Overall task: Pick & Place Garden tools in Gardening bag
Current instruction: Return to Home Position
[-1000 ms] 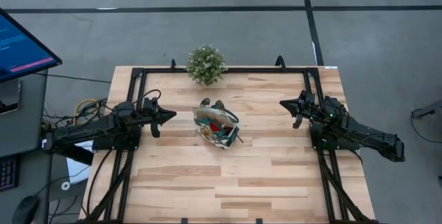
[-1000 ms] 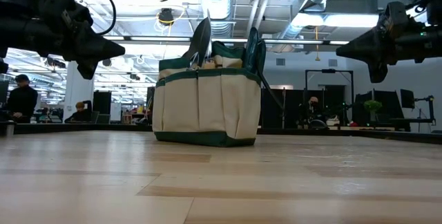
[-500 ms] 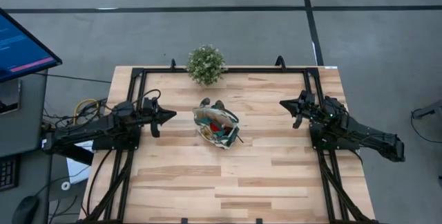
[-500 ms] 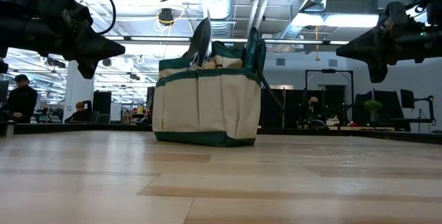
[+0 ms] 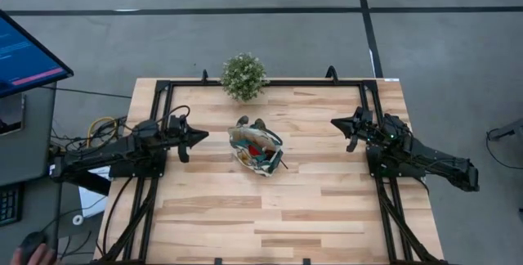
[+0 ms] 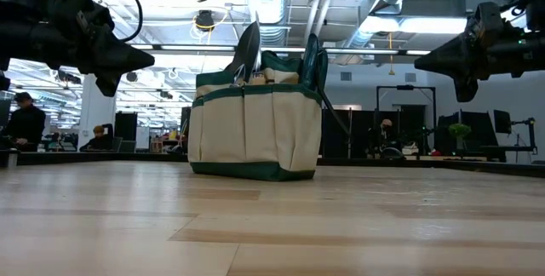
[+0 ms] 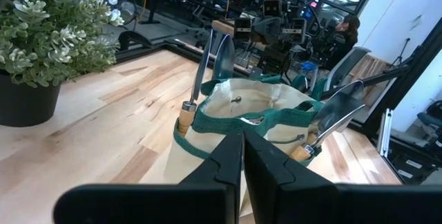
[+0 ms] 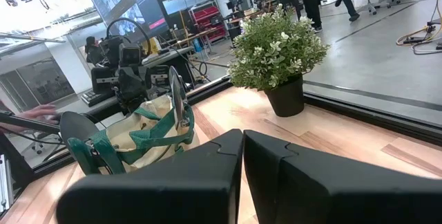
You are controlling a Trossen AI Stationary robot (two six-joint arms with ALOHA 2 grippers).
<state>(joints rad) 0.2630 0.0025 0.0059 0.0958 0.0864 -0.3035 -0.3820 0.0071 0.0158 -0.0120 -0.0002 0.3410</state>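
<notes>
Task judged nearly done: trowels [image 7: 222, 52] and red glove [image 5: 259, 145] seen inside gardening bag [image 5: 256, 152], stood upright at middle of table [image 5: 310, 208]; no tool left loose. Held raised, well apart either side of bag: left gripper [image 5: 201, 136], right gripper [image 5: 337, 123]; fingers closed, empty. Versus earlier frames: arms, bag unmoved; person's hand [image 5: 37, 255] now seen off table.

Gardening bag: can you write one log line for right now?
bag: beige canvas tote with teal trim mid-table, silver trowels inside | left end effector shut, empty | right end effector shut, empty
</notes>
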